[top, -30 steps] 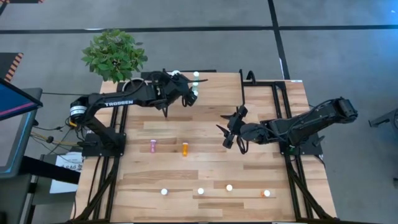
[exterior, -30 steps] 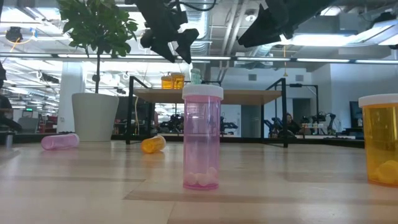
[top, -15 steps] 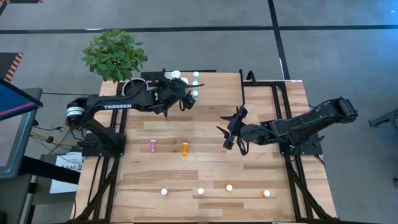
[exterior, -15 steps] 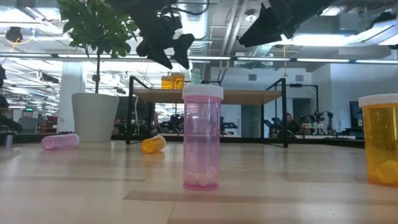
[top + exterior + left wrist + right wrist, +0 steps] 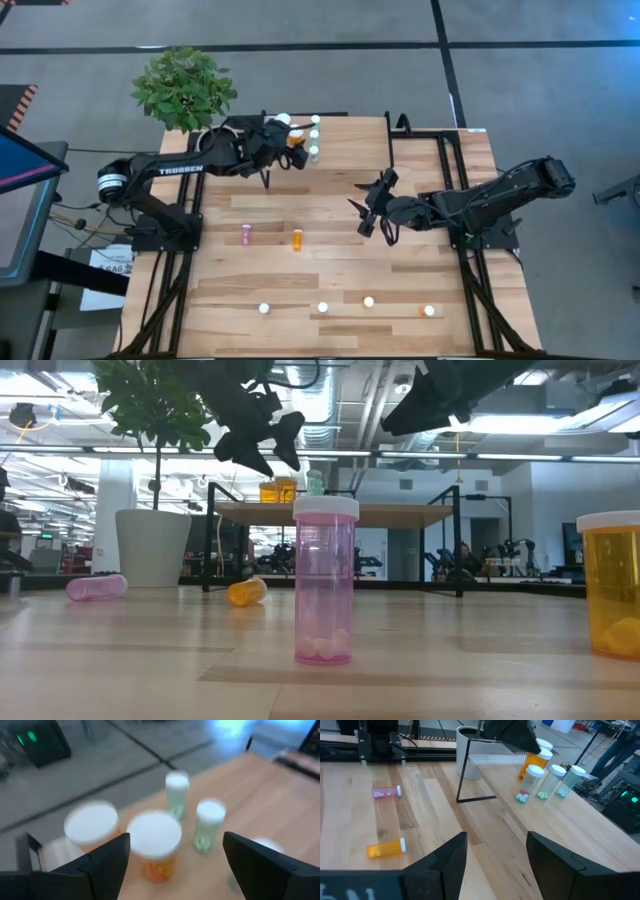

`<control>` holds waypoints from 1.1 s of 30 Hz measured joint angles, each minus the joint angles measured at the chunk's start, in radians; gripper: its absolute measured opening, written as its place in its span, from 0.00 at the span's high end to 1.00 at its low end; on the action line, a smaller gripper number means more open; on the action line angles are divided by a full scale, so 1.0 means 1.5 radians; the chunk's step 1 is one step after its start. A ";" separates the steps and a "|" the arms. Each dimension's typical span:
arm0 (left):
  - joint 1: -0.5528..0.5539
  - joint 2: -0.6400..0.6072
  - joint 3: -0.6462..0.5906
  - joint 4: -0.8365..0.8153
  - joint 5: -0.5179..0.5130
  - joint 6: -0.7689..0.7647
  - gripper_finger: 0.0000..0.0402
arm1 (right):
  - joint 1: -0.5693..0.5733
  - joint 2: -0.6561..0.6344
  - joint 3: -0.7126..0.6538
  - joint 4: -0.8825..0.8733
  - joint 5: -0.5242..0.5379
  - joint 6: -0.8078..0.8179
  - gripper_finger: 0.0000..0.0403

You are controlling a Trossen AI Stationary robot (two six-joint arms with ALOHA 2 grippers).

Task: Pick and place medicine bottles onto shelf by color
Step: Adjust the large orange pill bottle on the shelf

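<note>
Left fingers: the left gripper [image 5: 283, 150] had its fingers [image 5: 107, 860] spread wide with nothing between them.
Left gripper position: it hung above the shelf [image 5: 335, 150] at the table's far edge, over the bottles standing there.
Right fingers: the right gripper [image 5: 368, 208] also stood parted and empty, its fingers [image 5: 451, 855] well apart.
Right gripper position: it hovered over the middle of the table [image 5: 330, 260], clear of every bottle.
On the shelf: two orange bottles [image 5: 155, 842] stood just beside three pale teal-green bottles [image 5: 532, 782], all upright with white caps.
On the table, lying: a pink bottle [image 5: 246, 234] and an orange bottle [image 5: 297, 239] lay on their sides near each other.
On the table, upright: four bottles [image 5: 322, 308] stood in a row along the near edge; among them an upright pink bottle [image 5: 324, 580].
Beyond: a potted plant [image 5: 183, 87] stood at the far left corner.
</note>
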 joint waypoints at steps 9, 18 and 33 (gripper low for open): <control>0.022 0.000 0.000 -0.010 0.029 -0.018 0.24 | 0.001 0.000 0.000 0.000 0.000 0.000 0.44; 0.035 0.000 0.000 -0.002 0.041 -0.017 0.24 | 0.001 0.000 0.000 0.006 0.000 0.000 0.44; 0.046 0.000 0.000 0.023 0.080 -0.017 0.24 | 0.001 0.000 0.000 0.009 0.000 -0.001 0.44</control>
